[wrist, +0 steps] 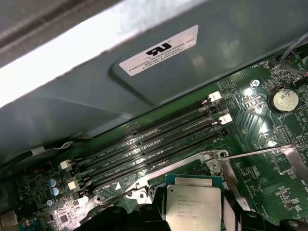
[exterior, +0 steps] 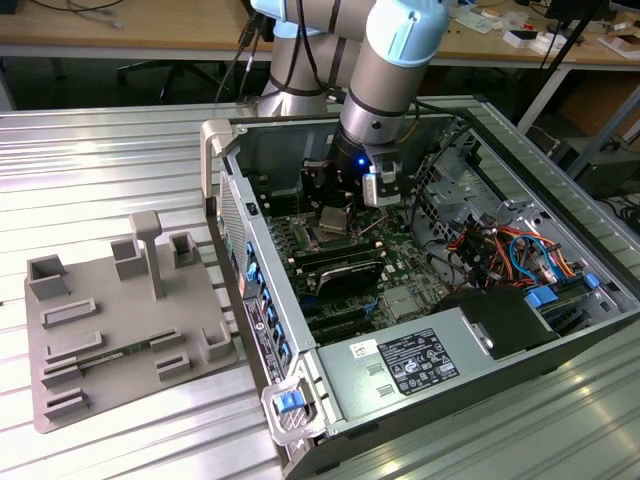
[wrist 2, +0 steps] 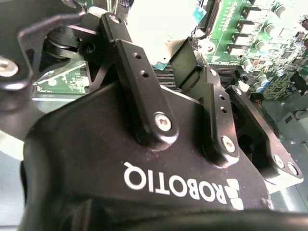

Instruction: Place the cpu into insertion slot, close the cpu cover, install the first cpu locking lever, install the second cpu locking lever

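Observation:
My gripper (exterior: 336, 208) reaches down into the open computer case and is shut on the cpu (exterior: 335, 221), a thin silvery square chip. In the first wrist view the cpu (wrist: 193, 203) sits between the black fingers (wrist: 149, 217), tilted and just above the green board. The insertion slot (exterior: 331, 243) is a dark square recess directly under the chip; its silvery rim (wrist: 211, 158) shows beside the chip. A silvery plate (wrist: 294, 161) that looks like the cpu cover stands open at one side. In the second wrist view the cpu (wrist 2: 154, 29) is clamped between both fingers (wrist 2: 139, 77).
Long black memory slots (wrist: 144, 149) run beside the socket. A thin lever wire (wrist: 255, 151) and a coin battery (wrist: 283, 99) lie nearby. The case wall (wrist: 144, 86) is close. A power supply (exterior: 420, 365), cables (exterior: 500, 245) and a grey fixture tray (exterior: 110, 320) also show.

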Robot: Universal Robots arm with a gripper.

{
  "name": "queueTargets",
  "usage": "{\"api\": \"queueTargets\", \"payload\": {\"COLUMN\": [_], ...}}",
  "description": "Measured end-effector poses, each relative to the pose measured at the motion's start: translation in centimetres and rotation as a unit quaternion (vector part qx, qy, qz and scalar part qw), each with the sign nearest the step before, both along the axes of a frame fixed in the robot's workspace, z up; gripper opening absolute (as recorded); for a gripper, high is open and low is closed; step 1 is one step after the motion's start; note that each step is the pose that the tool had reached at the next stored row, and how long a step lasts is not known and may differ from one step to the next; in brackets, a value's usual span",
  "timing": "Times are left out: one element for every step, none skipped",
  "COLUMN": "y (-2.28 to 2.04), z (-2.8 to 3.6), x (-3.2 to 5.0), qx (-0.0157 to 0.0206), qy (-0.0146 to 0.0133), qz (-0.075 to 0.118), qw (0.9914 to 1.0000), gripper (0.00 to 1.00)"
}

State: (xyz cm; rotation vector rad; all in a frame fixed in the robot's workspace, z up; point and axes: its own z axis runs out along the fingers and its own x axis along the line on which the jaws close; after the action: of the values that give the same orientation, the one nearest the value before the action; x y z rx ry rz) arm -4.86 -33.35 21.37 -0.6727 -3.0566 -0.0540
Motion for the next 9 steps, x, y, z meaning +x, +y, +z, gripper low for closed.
{"api": "queueTargets", "payload": {"y": [0.0, 0.0, 0.0, 0.0, 0.0, 0.0, 0.0, 0.0, 0.0], "z": [-0.01, -0.02, -0.02, -0.03, -0.03, -0.03, -0.03, -0.03, -0.03], "x": [0.0, 0.0, 0.0, 0.0, 0.0, 0.0, 0.0, 0.0, 0.0], "qx": [0.0, 0.0, 0.0, 0.0, 0.0, 0.0, 0.0, 0.0, 0.0], "qy": [0.0, 0.0, 0.0, 0.0, 0.0, 0.0, 0.0, 0.0, 0.0], "qz": [-0.003, -0.005, -0.009, -0.013, -0.015, -0.017, -0.02, -0.022, -0.024], "qw": [1.0, 0.99999, 0.99996, 0.99991, 0.99988, 0.99986, 0.99979, 0.99976, 0.99972], "gripper": [0.55, 0.55, 0.55, 0.55, 0.55, 0.55, 0.55, 0.55, 0.55]}}
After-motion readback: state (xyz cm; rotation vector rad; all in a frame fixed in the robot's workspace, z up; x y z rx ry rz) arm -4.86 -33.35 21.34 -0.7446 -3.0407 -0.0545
